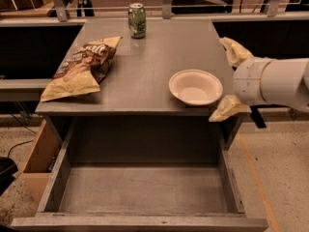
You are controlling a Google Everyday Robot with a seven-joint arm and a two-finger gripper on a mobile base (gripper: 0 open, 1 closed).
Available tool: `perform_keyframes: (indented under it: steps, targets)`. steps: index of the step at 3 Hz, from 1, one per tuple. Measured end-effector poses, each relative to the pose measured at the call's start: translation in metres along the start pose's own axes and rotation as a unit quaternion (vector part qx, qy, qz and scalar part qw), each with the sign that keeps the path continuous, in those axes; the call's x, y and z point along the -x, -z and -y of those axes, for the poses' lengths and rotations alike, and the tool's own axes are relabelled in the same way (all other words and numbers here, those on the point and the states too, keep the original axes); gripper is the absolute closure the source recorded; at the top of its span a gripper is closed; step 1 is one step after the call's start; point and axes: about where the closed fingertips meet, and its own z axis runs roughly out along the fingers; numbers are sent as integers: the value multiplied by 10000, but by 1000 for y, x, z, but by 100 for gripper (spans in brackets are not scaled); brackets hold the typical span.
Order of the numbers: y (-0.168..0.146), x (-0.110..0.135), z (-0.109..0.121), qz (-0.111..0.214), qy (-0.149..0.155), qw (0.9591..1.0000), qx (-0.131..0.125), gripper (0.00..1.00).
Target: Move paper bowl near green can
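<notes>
The off-white paper bowl [195, 87] sits upright near the front right edge of the grey table [145, 62]. The green can [137, 20] stands upright at the table's far edge, left of centre, well apart from the bowl. My gripper [231, 79] is at the table's right edge, just right of the bowl, open. One tan finger [233, 50] is behind the bowl's level and the other finger [226, 109] is at the table's front corner. It holds nothing and does not touch the bowl.
A tan-and-brown chip bag [81, 67] lies on the left part of the table. An open empty drawer [145, 190] sticks out below the table's front. A railing [164, 4] runs behind the table. A wooden box [41, 158] stands at lower left.
</notes>
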Motion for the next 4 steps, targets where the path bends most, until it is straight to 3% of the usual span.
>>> perform_keyframes:
  steps: [1, 3, 4]
  targets:
    - [-20, 2, -1, 279, 95, 9994, -184, 0]
    - [-36, 5, -7, 455, 144, 9986, -223, 0]
    - [-39, 5, -9, 485, 120, 9985, -243, 18]
